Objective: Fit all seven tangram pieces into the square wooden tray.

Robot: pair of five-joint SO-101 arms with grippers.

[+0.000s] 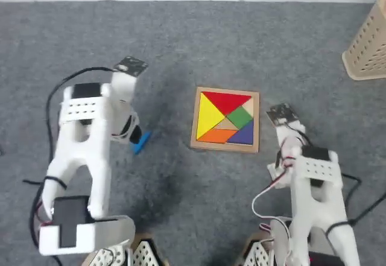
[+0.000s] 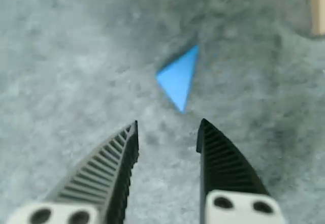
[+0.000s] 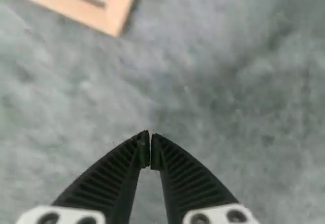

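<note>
On the grey mat (image 1: pixel 175 49) to the left of the tray (image 1: pixel 224 146), the blue triangle (image 2: pixel 177 79) lies flat and on its own, well apart from the wooden frame and close to the left arm. The left gripper (image 2: pixel 167 127) hangs just short of it with its fingers partly open and nothing between them. The right gripper (image 3: pixel 150 135) sits over bare mat near a corner of the tray, its fingers pressed together on nothing. Inside the tray the coloured pieces (image 1: pixel 211 114) sit packed edge to edge, and a pale triangular patch in the middle looks like the open slot, though I cannot tell for sure. The blue piece looks thin, stiff and very light, so weight should be no trouble. The hard part is likely its low profile, which leaves little edge to catch. The mat seems soft enough to let the fingertips sink a little beside it, which should help. No two sides of a triangle run parallel, so a squeeze across slanting edges could squirt it out sideways. The surer hold is probably one finger flat on the long edge and the other on the opposite corner — taken low, with a gentle close.
</note>
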